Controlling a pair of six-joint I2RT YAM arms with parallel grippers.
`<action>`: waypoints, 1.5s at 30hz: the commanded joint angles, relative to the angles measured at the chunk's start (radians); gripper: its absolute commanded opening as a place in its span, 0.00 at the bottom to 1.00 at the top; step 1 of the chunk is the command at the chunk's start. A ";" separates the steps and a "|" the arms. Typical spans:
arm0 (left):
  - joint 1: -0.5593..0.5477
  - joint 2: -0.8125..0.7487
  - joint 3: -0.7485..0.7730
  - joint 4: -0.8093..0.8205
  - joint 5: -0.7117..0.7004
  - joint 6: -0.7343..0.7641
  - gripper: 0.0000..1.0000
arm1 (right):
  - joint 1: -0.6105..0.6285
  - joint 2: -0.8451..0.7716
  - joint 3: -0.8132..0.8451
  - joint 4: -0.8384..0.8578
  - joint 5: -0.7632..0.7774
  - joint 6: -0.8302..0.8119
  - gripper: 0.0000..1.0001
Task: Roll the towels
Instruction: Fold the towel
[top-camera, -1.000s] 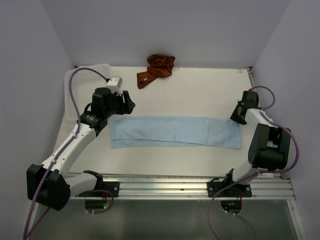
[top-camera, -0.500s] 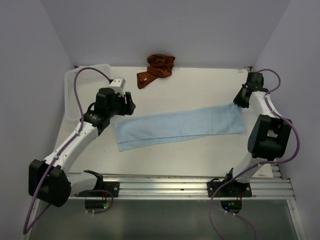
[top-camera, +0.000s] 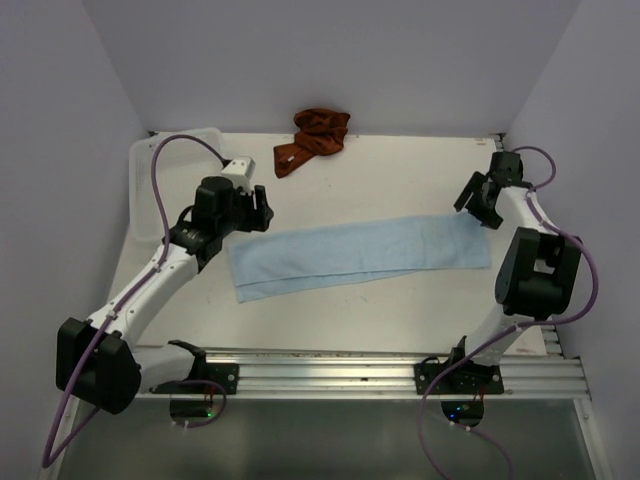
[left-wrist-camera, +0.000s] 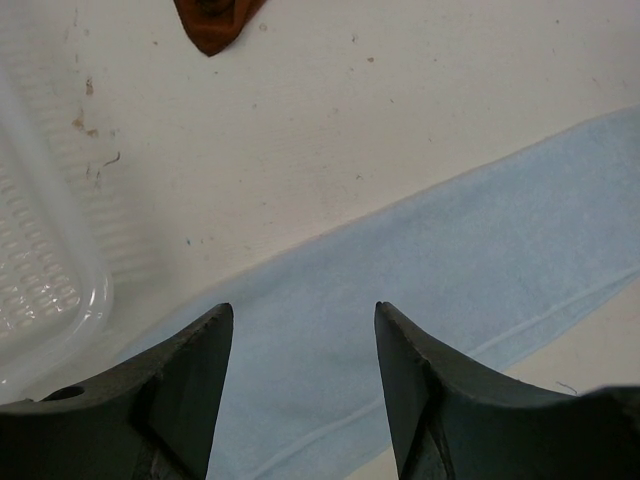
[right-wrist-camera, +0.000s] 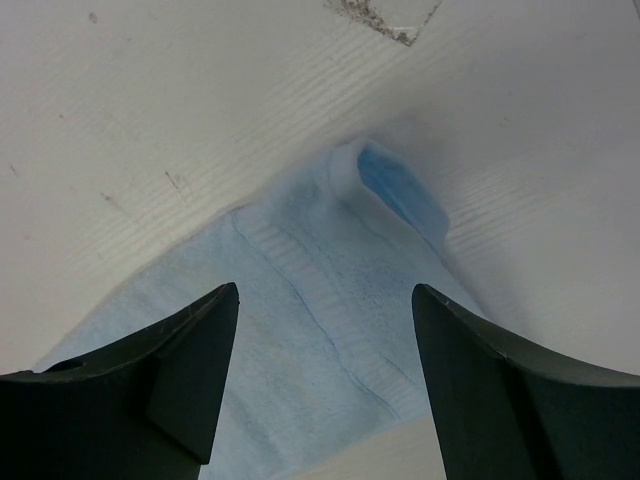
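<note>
1. Blue towel (top-camera: 360, 258): folded strip, flat on the desk (top-camera: 400, 170), ready for rolling;
2. Right pincer (top-camera: 478, 205): open, empty, over right end; likely roll start;
3. Left pincer (top-camera: 258, 208): open, empty, near left end;
4. Red towel (top-camera: 312, 138): bunched, far edge.

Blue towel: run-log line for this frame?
blue towel: flat, slanted, unrolled | left hand: open, near left end | right hand: open, at right end | red towel: crumpled, far edge
</note>
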 joint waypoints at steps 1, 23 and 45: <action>-0.012 -0.008 0.003 0.000 -0.014 0.024 0.63 | -0.002 -0.121 -0.084 0.057 0.066 -0.050 0.74; -0.026 0.027 -0.002 0.006 0.001 0.026 0.64 | -0.072 0.014 -0.198 0.267 0.019 -0.158 0.62; -0.026 -0.008 -0.011 0.011 0.004 0.026 0.64 | 0.040 -0.135 -0.128 -0.006 0.032 -0.178 0.03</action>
